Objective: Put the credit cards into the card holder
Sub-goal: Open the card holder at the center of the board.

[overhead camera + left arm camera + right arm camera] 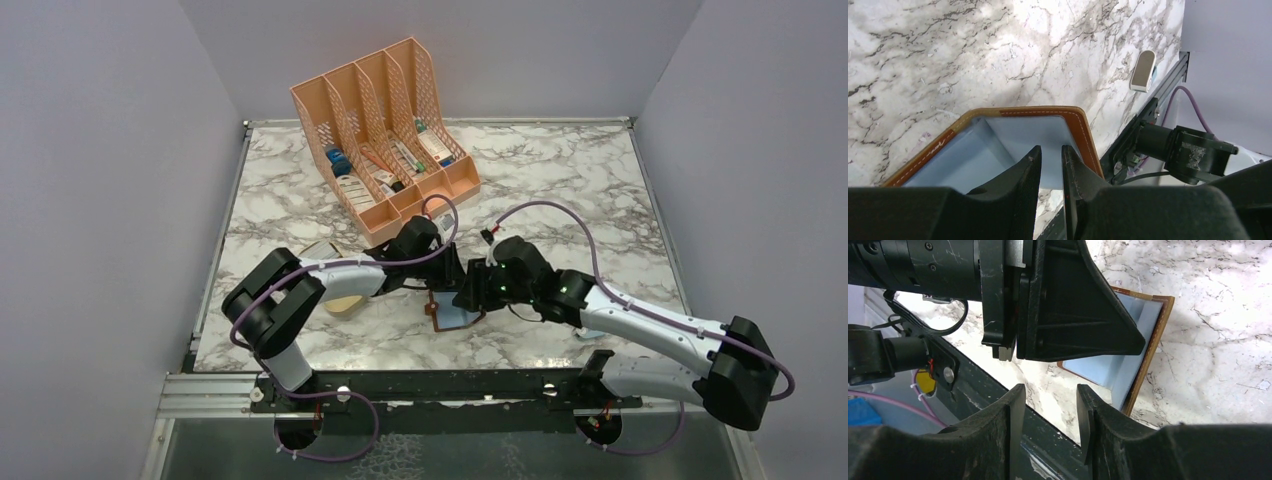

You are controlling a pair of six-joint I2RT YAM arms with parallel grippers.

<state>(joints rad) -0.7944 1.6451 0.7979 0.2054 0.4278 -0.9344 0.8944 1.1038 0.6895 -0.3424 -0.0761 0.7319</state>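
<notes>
While no card is yet seen entering a pocket, the step in hand reads as opening and steadying the holder for loading.

1. Card holder [455, 318]: brown wallet with a stitched border and a pale blue-grey inside. It lies opened on the tabletop [560, 190], one half flat and the other tilted up. Whether the pale face is lining or one of the credit cards already seated cannot be told.

2. Left gripper [1051, 150]: directly over the card holder's inner face, fingertips pointing down at it. The jaws stand close, with a narrow slot between them. Whether they pinch a flap or a card edge cannot be told.

3. Right gripper [1050, 389]: over the card holder's right side. The jaws are apart with nothing between them.

4. Peach organizer [420, 75]: well beyond the card holder on its far side. It is not the task's container.

Next move, as judged: no loose card can be picked out in these views, so one must first be found. The free right gripper would then take it and bring it edge-first in line with a pocket mouth, with the left gripper bracing the card holder open. A tilted approach would likely jam at the pocket lip.
</notes>
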